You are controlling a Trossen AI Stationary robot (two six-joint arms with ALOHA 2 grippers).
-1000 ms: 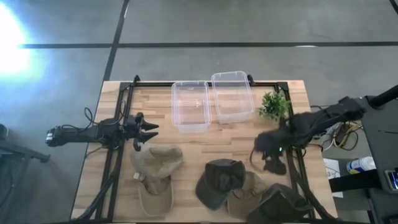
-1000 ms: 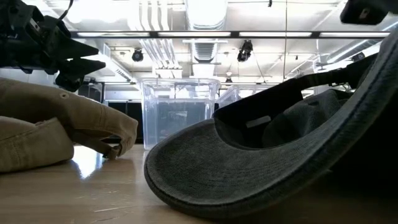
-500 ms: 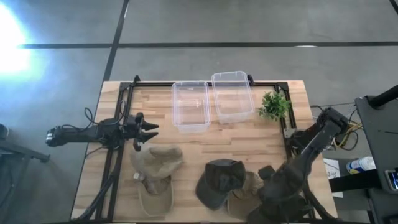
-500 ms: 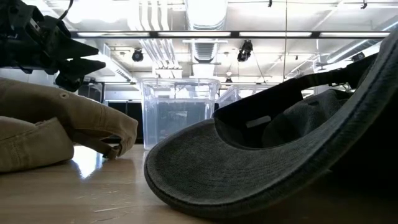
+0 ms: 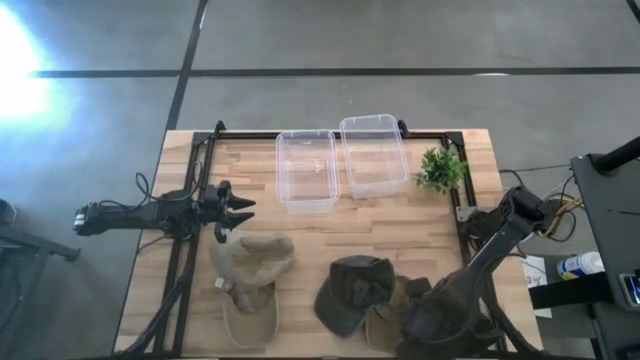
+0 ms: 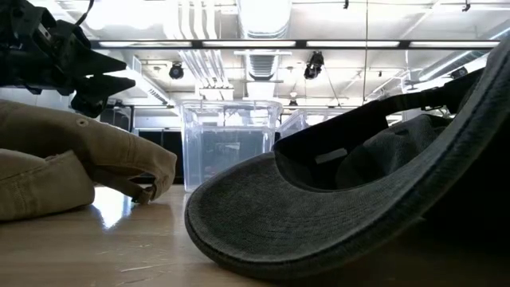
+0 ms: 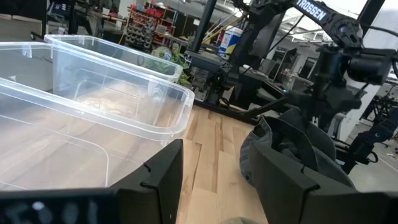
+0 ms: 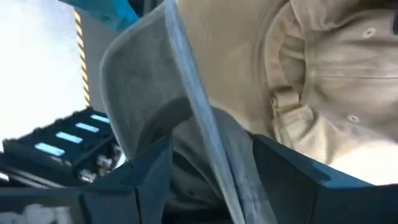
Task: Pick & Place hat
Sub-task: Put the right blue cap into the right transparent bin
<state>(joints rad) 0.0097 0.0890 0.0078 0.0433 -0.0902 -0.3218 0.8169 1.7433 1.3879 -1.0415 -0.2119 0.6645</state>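
Several hats lie near the table's near edge: a tan hat [image 5: 250, 272] on the left, a dark grey hat [image 5: 352, 290] in the middle, a second tan hat [image 5: 392, 322] beside it, and a dark hat [image 5: 455, 332] at the near right corner. My right gripper [image 5: 422, 306] is low over that dark hat, open, its fingers on either side of the upturned grey brim [image 8: 186, 106]; I cannot tell whether they touch it. My left gripper [image 5: 236, 210] hangs open, just beyond the left tan hat [image 6: 80, 163], touching nothing.
Two clear plastic boxes [image 5: 306, 170] [image 5: 374, 152] stand side by side at the table's far middle, and a small green plant [image 5: 440, 170] at the far right. The dark brim [image 6: 319, 215] fills the low view's foreground. Bare wood lies between boxes and hats.
My right arm has swung from beside the plant toward the table's near edge and come down over the dark hat at the near right corner. The hats and the left arm have stayed where they were.
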